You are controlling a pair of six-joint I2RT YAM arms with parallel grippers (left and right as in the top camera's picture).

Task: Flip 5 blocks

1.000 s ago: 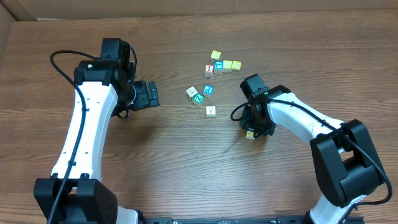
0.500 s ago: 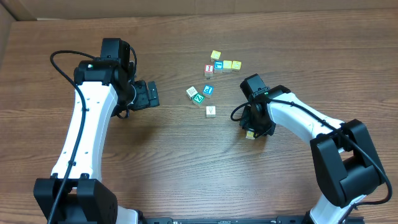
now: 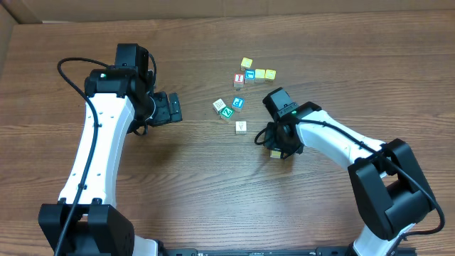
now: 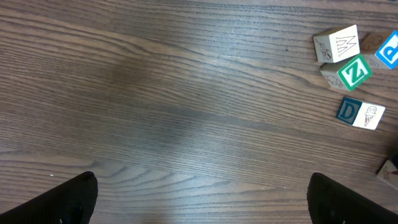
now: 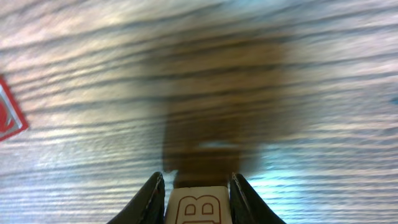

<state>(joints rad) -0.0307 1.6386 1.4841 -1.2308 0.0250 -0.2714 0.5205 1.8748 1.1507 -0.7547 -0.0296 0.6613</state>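
Observation:
My right gripper is shut on a cream block just right of the loose blocks. In the right wrist view this block shows a brown outlined "B" between the fingers, and its shadow falls on the wood ahead. A whitish block, a green "Z" block and a blue "P" block sit together mid-table, with another whitish block just below them. The left wrist view has the green "Z" block at its right edge. My left gripper hangs open left of the group, holding nothing.
Behind the group lie a red-letter cube, a blue-letter cube and yellow cubes. A red-edged piece shows at the left edge of the right wrist view. Cardboard walls line the table's far side.
My right gripper has moved left with the cream block, closer to the whitish block below the group. The left arm and the other blocks have not moved.

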